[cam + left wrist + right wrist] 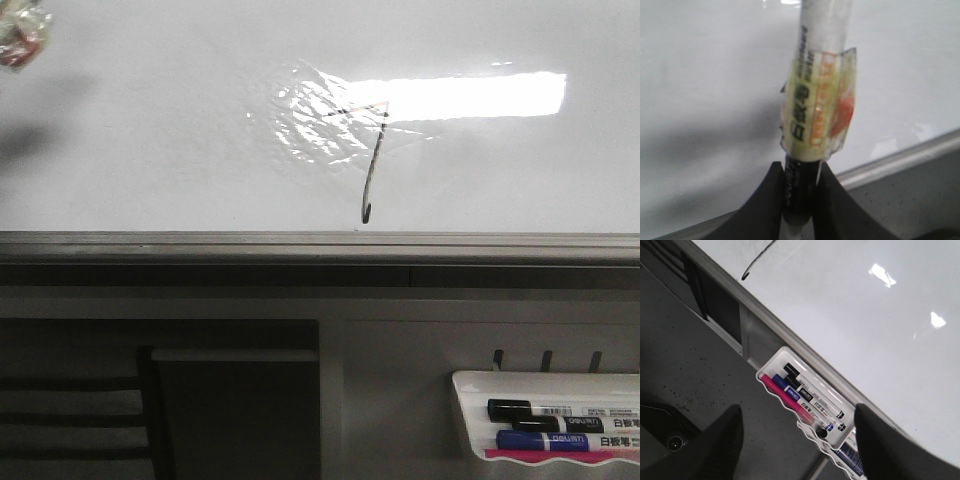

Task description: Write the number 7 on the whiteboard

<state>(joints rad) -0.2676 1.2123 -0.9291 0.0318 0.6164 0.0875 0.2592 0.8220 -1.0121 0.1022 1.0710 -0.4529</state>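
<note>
The whiteboard [150, 130] fills the upper front view, with a grey edge rail [300, 243] below it. The number 7 [372, 165] is drawn on it, a faint top bar in the glare and a long downstroke ending in a hook. Its hooked tail shows in the right wrist view [757, 260]. My left gripper [801, 172] is shut on a marker [820, 85] with a white barrel and a yellow-orange label, held off the whiteboard [705, 100]. A bit of the wrapped marker [20, 35] shows at the front view's top left. My right gripper [797, 412] is open and empty.
A small white marker tray [470, 400] hangs under the rail at the lower right, holding black, blue and pink markers [540, 425]. It also shows in the right wrist view [771, 365], between the open fingers. Dark floor lies below.
</note>
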